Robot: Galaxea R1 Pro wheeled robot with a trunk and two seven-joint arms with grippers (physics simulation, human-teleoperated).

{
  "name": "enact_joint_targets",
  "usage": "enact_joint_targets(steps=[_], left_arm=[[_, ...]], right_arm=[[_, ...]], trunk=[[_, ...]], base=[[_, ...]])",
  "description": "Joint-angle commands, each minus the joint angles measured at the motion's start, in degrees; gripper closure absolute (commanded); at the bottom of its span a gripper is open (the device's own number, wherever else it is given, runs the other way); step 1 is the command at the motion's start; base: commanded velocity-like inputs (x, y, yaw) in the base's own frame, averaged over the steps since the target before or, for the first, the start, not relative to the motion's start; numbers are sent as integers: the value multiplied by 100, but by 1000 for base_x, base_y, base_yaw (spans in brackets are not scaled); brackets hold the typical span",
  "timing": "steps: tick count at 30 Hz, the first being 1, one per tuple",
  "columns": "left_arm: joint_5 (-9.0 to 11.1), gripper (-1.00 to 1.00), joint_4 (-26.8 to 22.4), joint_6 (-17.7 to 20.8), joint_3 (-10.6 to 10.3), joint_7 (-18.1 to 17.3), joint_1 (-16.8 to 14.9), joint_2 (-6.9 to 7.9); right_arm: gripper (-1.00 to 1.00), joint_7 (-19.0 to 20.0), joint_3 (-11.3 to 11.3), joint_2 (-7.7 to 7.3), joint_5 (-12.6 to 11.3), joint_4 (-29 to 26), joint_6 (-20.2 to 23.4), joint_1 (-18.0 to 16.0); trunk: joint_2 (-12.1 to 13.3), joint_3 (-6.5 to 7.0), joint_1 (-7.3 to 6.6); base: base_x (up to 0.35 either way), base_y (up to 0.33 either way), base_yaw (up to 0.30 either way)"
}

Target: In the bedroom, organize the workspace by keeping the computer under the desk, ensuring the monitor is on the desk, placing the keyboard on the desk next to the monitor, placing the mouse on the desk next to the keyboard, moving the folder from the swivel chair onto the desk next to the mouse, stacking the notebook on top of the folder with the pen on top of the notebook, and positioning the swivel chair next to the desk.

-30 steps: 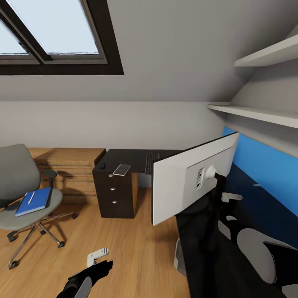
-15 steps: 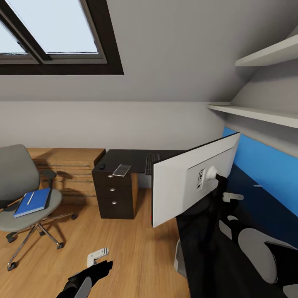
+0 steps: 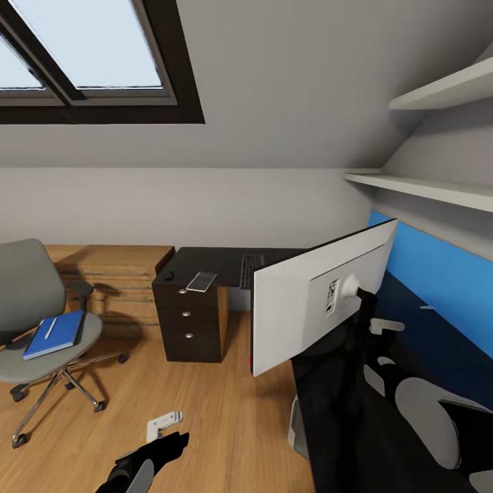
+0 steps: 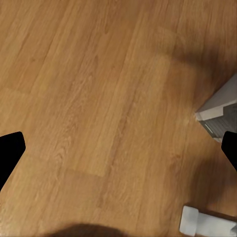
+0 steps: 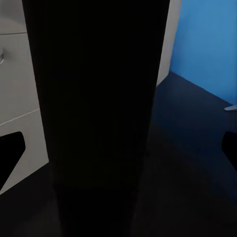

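Observation:
The monitor stands on the black desk, its white back towards me. My right gripper is open just behind it. In the right wrist view the monitor's black stand rises close ahead between the spread fingertips. The keyboard, mouse and notebook lie on the desk's far section. The blue folder rests on the swivel chair with the white pen on it. My left gripper hangs open over the wood floor. A pale computer case stands by the desk.
A wooden dresser stands between chair and desk drawers. White shelves jut from the right wall above a blue panel. A skylight sits in the sloped wall.
The view has shifted very slightly, sliding the chair a little left in the picture. The arms and the monitor stay nearly where they were.

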Motion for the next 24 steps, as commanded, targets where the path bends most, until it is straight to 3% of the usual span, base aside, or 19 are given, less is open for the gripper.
enact_joint_targets(steps=[1,21,22,24], left_arm=[[61,-100,-10,7,-32,57,-4,8],[61,-100,-10,1,-48,58,-4,8],[61,-100,-10,1,-48,58,-4,8],[61,-100,-10,1,-48,58,-4,8]], right_arm=[[-100,-27,-35,0,61,8,-14,-6],[-100,-27,-32,0,65,5,-11,-6],[100,-27,-32,0,65,7,-9,-6],[100,-27,-30,0,65,7,-7,-6]], trunk=[[-5,-7,0],[-5,-7,0],[-5,-7,0],[-5,-7,0]], base=[[0,0,0],[22,0,0],[2,0,0],[1,0,0]])
